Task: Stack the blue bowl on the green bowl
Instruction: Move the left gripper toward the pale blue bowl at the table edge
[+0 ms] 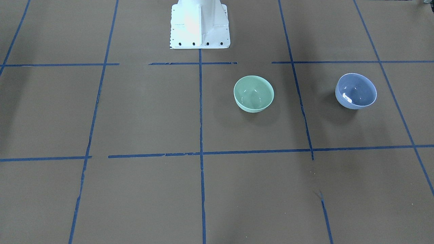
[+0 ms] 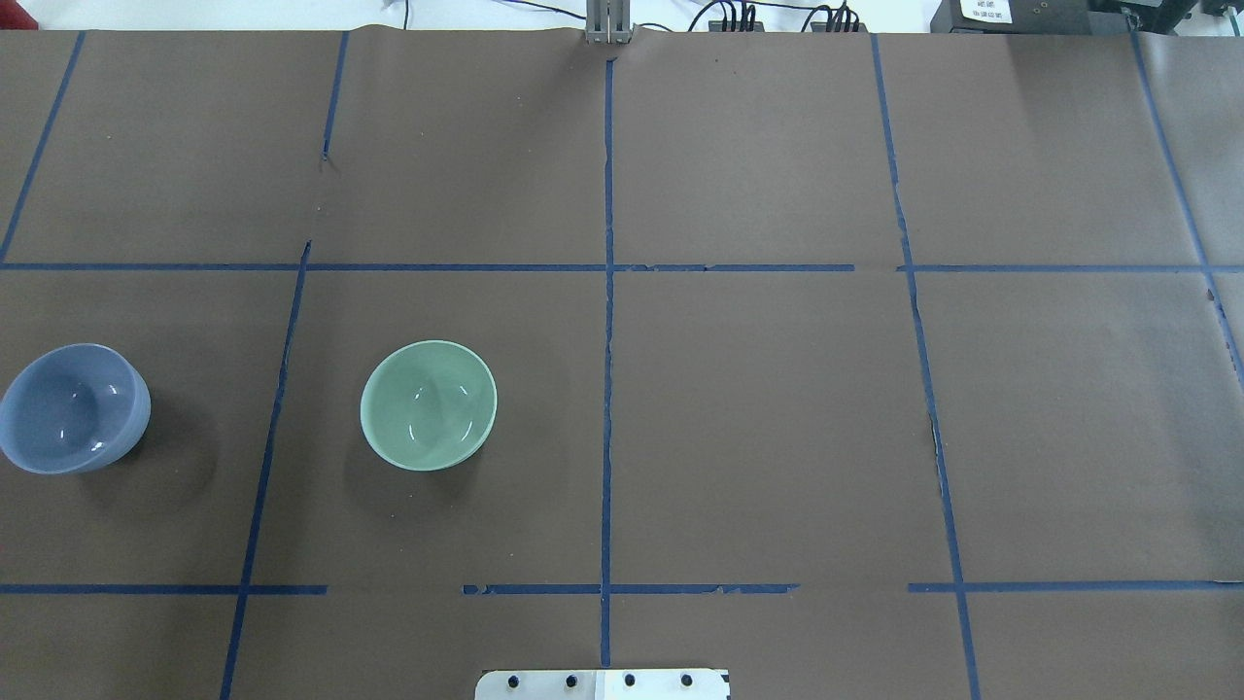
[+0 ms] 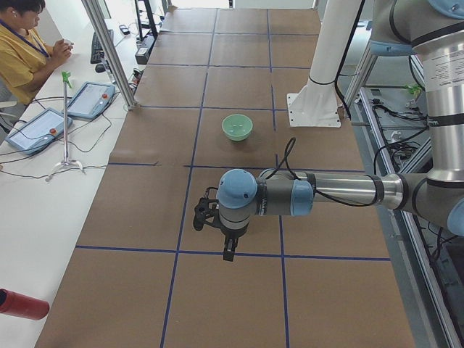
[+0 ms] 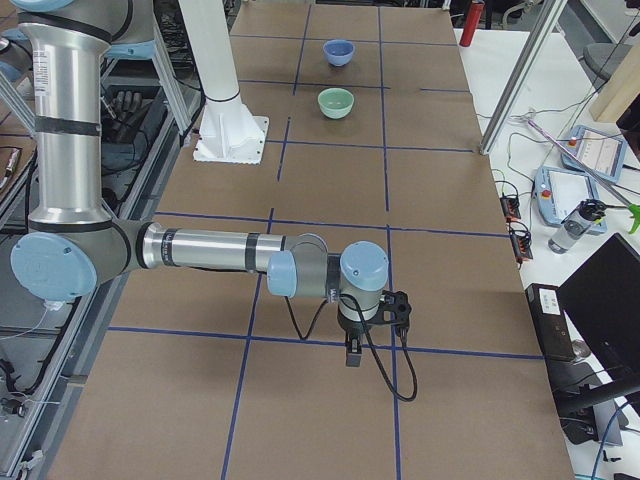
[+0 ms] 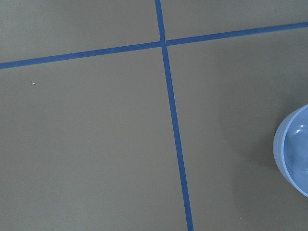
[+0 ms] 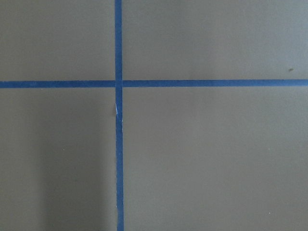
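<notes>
Sitting mouth-up at the overhead view's far left, the blue bowl (image 2: 73, 408) is round, with no long axis. Well apart to its right, the green bowl (image 2: 428, 405) also opens upward. Left gripper (image 3: 228, 250) and right gripper (image 4: 353, 352): spread cannot be told.

Table (image 2: 777, 437), covered in flat brown paper, is carrying a grid of blue tape lines (image 2: 607, 389). Glossy round mint-green bowl (image 2: 429, 405) is sitting open side up on the paper, in the square just to the robot's left of the centre line. Glossy round periwinkle-blue bowl (image 2: 73, 408) is sitting open side up in the next square further left, well apart, one tape line running between them. White metal base plate (image 1: 200, 25) is standing on the centre line at the robot's edge.
</notes>
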`<state>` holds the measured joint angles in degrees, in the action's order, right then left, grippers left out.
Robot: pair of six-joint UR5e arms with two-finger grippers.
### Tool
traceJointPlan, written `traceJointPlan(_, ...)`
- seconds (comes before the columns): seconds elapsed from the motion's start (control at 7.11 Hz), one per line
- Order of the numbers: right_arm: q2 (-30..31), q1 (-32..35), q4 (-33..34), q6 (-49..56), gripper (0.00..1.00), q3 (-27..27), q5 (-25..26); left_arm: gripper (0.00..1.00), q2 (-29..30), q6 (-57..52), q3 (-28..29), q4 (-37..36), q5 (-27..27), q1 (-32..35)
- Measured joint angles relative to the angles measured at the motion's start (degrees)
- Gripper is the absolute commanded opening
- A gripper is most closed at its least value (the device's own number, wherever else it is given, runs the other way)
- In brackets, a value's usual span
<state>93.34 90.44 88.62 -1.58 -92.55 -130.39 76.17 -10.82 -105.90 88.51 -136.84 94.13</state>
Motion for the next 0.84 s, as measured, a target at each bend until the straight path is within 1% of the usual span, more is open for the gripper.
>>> traceJointPlan(0.42, 0.00, 0.00, -0.01, 0.00, 1.00, 0.00, 0.04, 1.00, 1.02, 0.19, -0.24, 0.69, -0.08, 0.00)
traceJointPlan(0.84, 0.00, 0.00, -0.02, 0.00, 1.00, 0.00, 0.04, 1.00, 1.78, 0.89, 0.25, 8.60, 0.11, -1.39)
